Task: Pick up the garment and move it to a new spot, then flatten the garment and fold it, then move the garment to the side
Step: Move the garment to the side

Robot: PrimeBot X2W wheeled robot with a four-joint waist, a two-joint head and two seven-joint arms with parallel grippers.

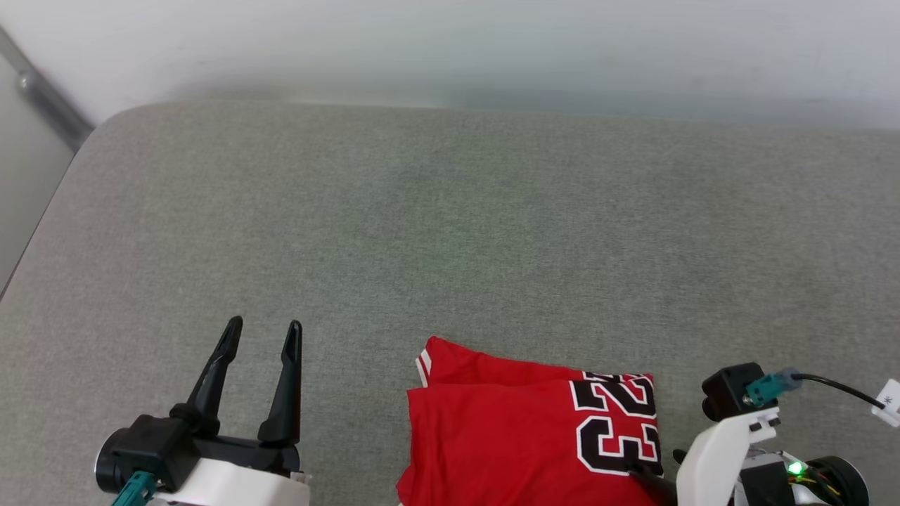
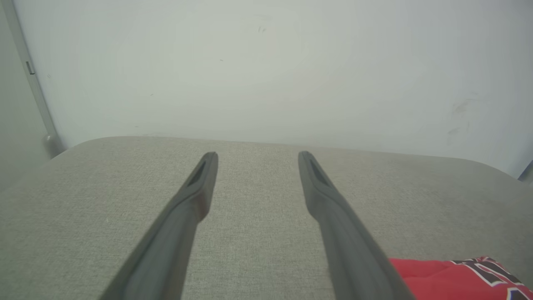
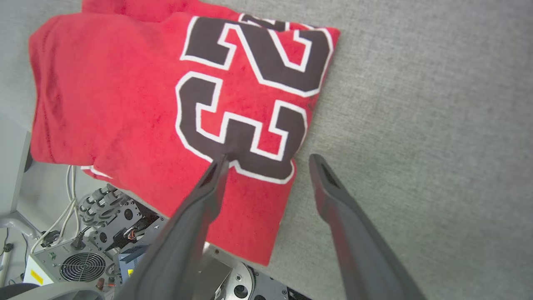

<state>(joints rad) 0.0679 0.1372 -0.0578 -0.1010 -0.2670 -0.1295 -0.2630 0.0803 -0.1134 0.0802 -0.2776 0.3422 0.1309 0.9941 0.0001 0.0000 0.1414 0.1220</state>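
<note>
My red garment (image 1: 492, 436), folded flat with its black 23 up, overhangs the near edge of the grey pad (image 1: 450, 232)

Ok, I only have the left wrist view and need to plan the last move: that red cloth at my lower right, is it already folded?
Observer: Yes. In the head view the garment lies folded into a rough, uneven rectangle, with the number 23 on top.
Operator: And the right claw?
Observer: The right claw is open, one finger over the number and the other over the grey cushion beside the garment's edge.
Operator: Is it lying fully on the cushion?
Observer: No. In the right wrist view its near part overhangs the cushion's edge, with equipment showing below.
</note>
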